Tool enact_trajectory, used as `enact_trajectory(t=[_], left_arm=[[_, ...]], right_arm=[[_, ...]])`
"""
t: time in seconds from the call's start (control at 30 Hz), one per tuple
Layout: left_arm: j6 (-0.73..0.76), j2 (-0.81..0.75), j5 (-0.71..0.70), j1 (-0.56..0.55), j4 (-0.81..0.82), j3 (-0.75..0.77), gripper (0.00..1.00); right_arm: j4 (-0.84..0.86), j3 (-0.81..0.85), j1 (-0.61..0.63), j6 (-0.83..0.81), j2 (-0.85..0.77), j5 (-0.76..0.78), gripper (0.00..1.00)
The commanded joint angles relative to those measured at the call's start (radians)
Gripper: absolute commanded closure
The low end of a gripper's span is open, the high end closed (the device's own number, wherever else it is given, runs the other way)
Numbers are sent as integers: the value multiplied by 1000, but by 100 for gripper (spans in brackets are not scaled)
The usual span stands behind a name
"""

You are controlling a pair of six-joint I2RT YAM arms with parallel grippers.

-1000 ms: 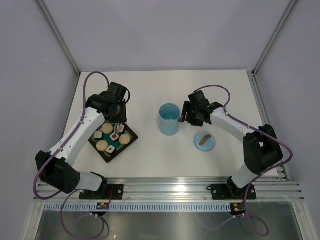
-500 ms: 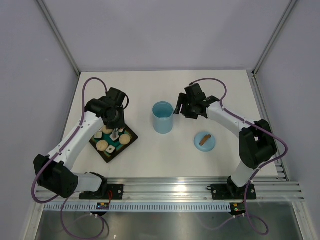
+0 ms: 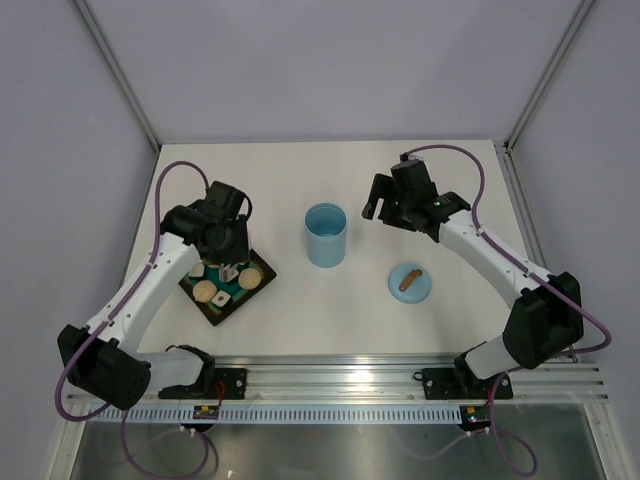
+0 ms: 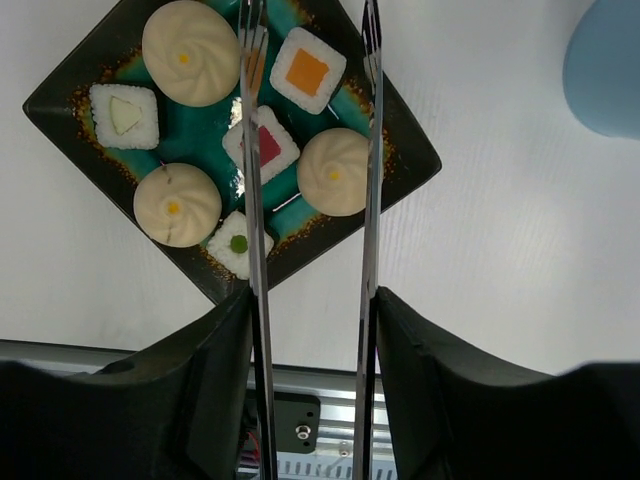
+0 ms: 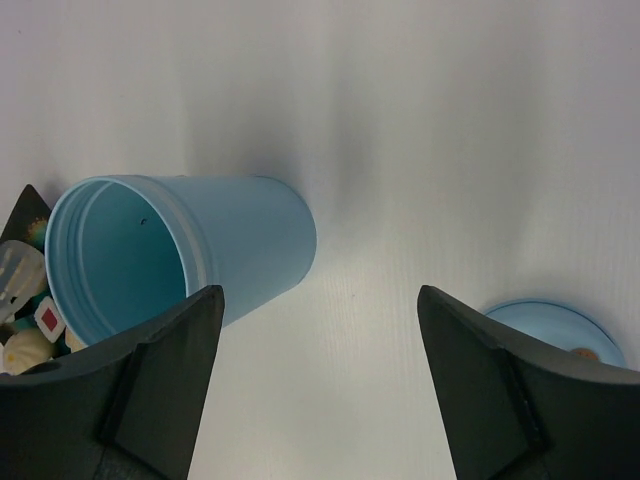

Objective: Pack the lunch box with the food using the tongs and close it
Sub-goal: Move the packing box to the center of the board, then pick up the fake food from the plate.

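My left gripper (image 4: 312, 300) is half open on the tongs (image 4: 368, 200), one slim metal arm against each finger. The arms stand spread, their tips over the food on the dark tray (image 4: 400, 140). The food is beige buns (image 4: 190, 52) and white squares (image 4: 308, 70), one with a red centre (image 4: 262, 145) between the arms. The light blue lunch box (image 3: 326, 235) stands upright, open and empty in the middle of the table. My right gripper (image 5: 320, 300) is open, clear of the lunch box (image 5: 240, 240), with nothing between its fingers. The round blue lid (image 3: 410, 282) lies flat, brown handle up.
The tray (image 3: 227, 282) sits left of the lunch box, under my left gripper (image 3: 228, 255). My right gripper (image 3: 376, 207) hangs at the back right of the lunch box. Grey walls close off the back and sides, and a metal rail (image 3: 340, 380) runs along the near edge.
The right gripper shifted the lunch box a little to the left, then let go, opened wide and drew back to the right. The tongs' arms have spread apart over the tray.
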Motion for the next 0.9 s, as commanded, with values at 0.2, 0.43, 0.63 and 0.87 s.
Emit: enact_trajectory(t=[0.2, 0.43, 0.63, 0.87], left_arm=[[112, 10, 42, 35, 52, -53, 46], [125, 22, 129, 55, 81, -84, 43], [126, 47, 124, 79, 95, -98, 43], [125, 47, 130, 112, 104, -118, 45]], right_arm=[[-32, -33, -3, -18, -60, 50, 13], [-32, -25, -3, -18, -60, 41, 13], [-29, -27, -3, -15, -56, 31, 13], [-26, -36, -3, -13, -57, 30, 13]])
